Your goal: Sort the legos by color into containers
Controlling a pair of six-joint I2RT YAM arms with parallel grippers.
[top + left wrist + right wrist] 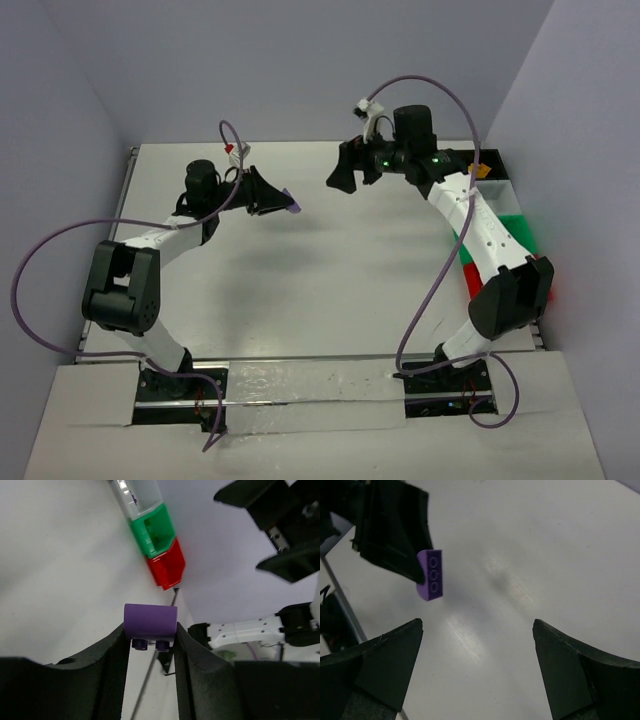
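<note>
Left tool (150, 647) pinches purple brick (150, 621) by flat sides, clear of surface (530, 550), toward far edge. Right tool (476, 629) gapes wide, empty, facing it. We judge brick light, rigid, slick; we'd grip flat faces, not studs.

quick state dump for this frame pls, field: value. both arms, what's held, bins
left gripper: jaws closed on a purple brick
brick position: held in the air above the table, not touching it
right gripper: jaws wide open, empty, pointed at the brick, apart from it
bins: white bin, green bin, red bin side by side along the table's right edge
brick vs bins: not in or over any bin
</note>
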